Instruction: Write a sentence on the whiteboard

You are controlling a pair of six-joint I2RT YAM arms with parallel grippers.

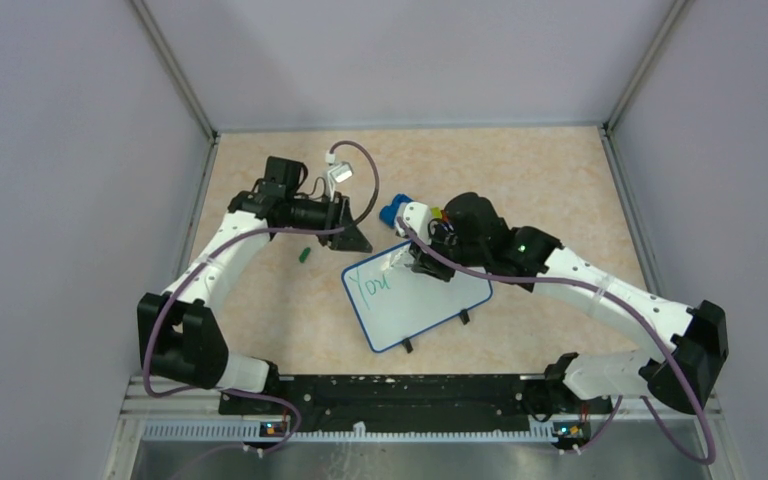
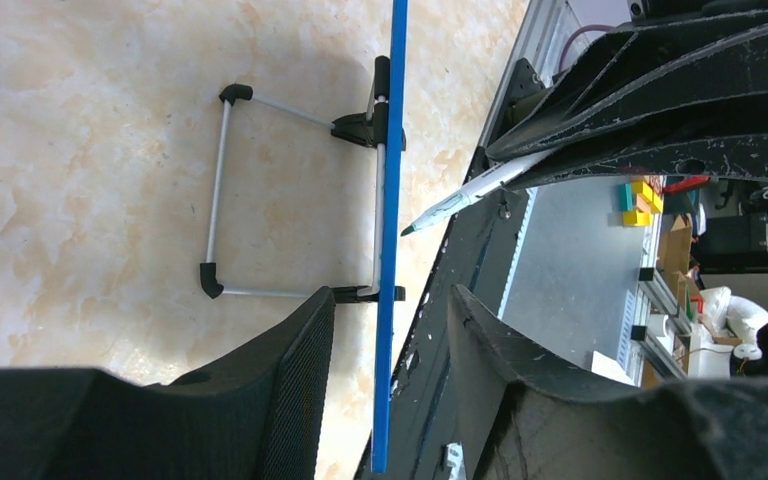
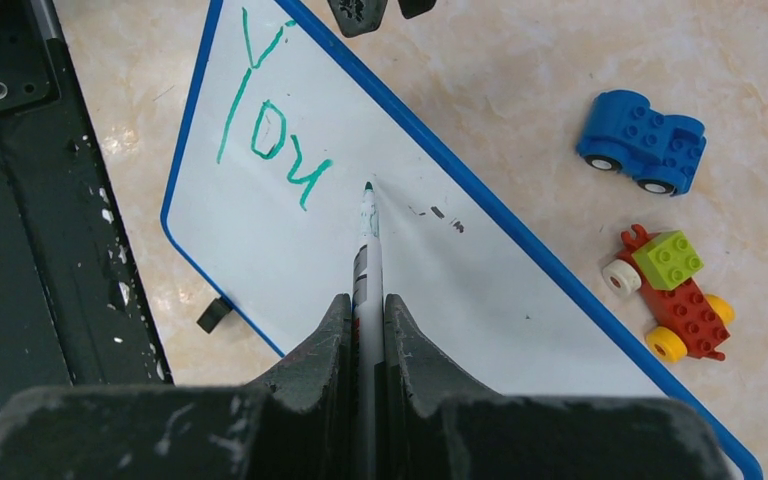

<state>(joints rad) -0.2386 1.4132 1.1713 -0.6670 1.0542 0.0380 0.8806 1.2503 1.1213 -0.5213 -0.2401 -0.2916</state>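
The whiteboard (image 1: 430, 300) with its blue rim stands at the table's middle. Green script reading "You" (image 3: 270, 130) is at its top left. My right gripper (image 3: 366, 300) is shut on a white marker (image 3: 368, 235). The marker's green tip is at the board's surface just right of the "u". My left gripper (image 2: 391, 293) is open at the board's far left corner (image 1: 350, 232). Its jaws stand either side of the blue rim (image 2: 390, 180) without touching it. The marker (image 2: 465, 197) also shows in the left wrist view.
A blue toy car (image 3: 642, 140) and a red, yellow and green toy car (image 3: 672, 293) sit past the board's far edge. A small green cap (image 1: 303, 254) lies left of the board. A wire stand (image 2: 220, 190) shows behind the board. Black feet (image 1: 463, 318) are on its near edge.
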